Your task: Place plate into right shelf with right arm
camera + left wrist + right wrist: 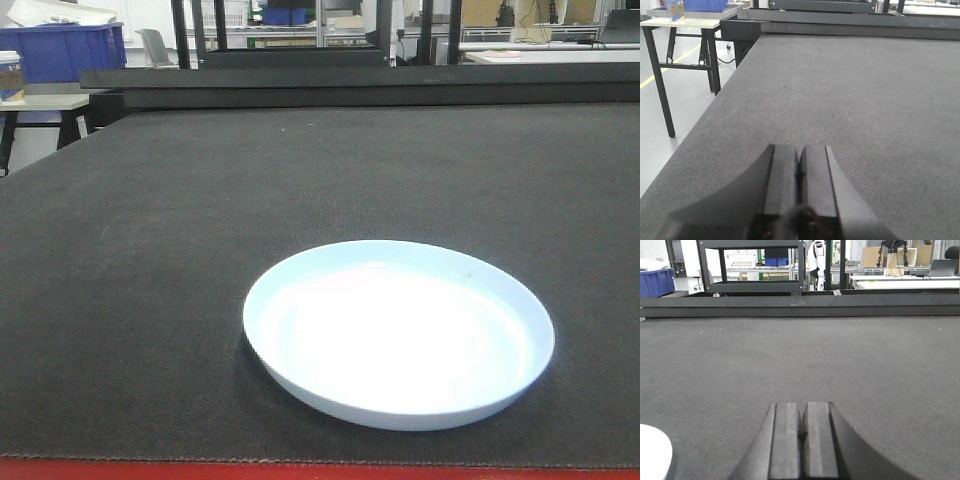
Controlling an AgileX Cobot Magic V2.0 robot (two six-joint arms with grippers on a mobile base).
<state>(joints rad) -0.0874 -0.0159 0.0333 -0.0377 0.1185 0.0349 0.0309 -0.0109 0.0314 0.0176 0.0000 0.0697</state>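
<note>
While the plate (pixel 398 335) lies flat, rim upward, the left hand (pixel 799 152) and right hand (pixel 801 409) are both closed.

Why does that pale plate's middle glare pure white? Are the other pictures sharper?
Front view: reflected light washes out the glossy pale blue-white round plate; left wrist view: the black left end effector is slightly soft; right wrist view: the black right end effector likewise.

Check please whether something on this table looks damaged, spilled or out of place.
Nothing stands out. The plate lies flat and right way up on the dark mat, empty, with no crack or chip that shows. The left tool and the right tool are both shut and hold nothing.
</note>
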